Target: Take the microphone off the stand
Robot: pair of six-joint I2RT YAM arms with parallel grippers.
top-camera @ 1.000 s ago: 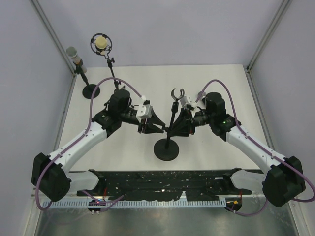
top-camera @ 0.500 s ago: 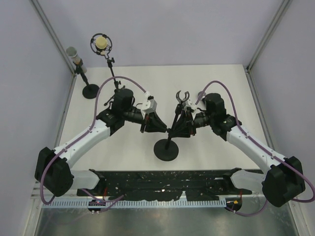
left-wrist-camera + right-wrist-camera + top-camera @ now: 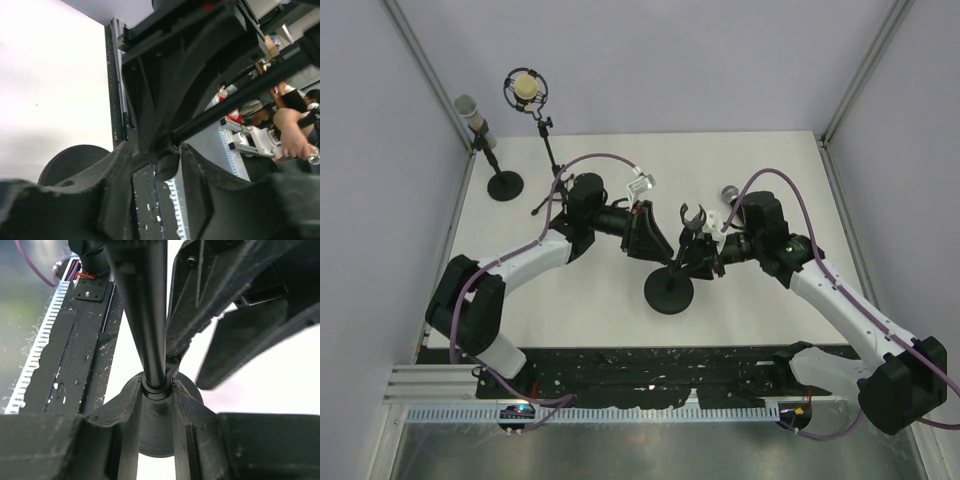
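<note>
The black stand (image 3: 669, 293) has a round base and a thin pole (image 3: 147, 315) leaning up to a forked clip (image 3: 692, 214) that holds nothing. My right gripper (image 3: 688, 262) (image 3: 156, 390) is shut on the pole well above the base. My left gripper (image 3: 665, 250) (image 3: 157, 175) is at the same spot from the other side. It is open: one fingertip (image 3: 172, 367) touches the pole and the other stands apart. A small grey round head, apparently the microphone (image 3: 731, 193), lies on the table behind my right wrist.
At the back left a stand (image 3: 504, 185) carries a grey microphone (image 3: 468, 108), and beside it a tripod stand (image 3: 550, 165) has a cream microphone in a ring mount (image 3: 525, 88). Frame posts and walls close in the table (image 3: 770, 170) on both sides.
My left arm has swung right and inward, its gripper staying at the stand pole. The stand base has shifted slightly right. The grey head behind my right wrist now shows.
</note>
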